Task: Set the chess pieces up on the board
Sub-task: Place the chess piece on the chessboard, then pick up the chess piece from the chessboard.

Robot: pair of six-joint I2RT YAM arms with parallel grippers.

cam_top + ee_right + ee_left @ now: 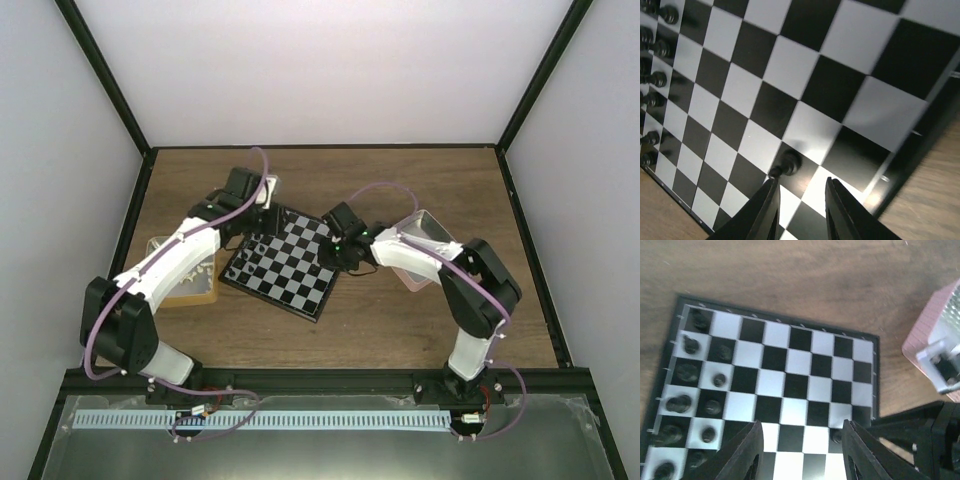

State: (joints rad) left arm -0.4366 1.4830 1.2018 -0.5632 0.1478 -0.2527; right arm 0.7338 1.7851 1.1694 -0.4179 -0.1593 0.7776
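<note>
Your left gripper point(804, 426) hangs above the board point(800, 365) with its jaws standing apart and nothing held between them; bare squares and, by the right finger, a lone black piece show in the gap. Off to its left in the left wrist view, the black pieces point(687, 372) stand in two files along the board's edge, well apart from those fingers.

Moving right, the lone black piece point(787, 164) is what matters. It sits on a dark square close to the opposite edge, the side toward the pink tray point(932, 335), with most of the board between it and its fellows.

Your right gripper point(801, 181) is low over that same corner, jaws parted a little and holding nothing. The piece lies just ahead of the fingertips, offset toward the finger on the left of the right wrist view. It is outside the gap, not between the pads. Its head points back at that finger in the picture, but you cannot tell whether it stands upright or has tipped.

The right arm is plainly the nearer one; the left hangs higher above the board. If you want the piece regripped, my judgement is to advance the right jaws forward and a touch left so the gap straddles it before closing.
</note>
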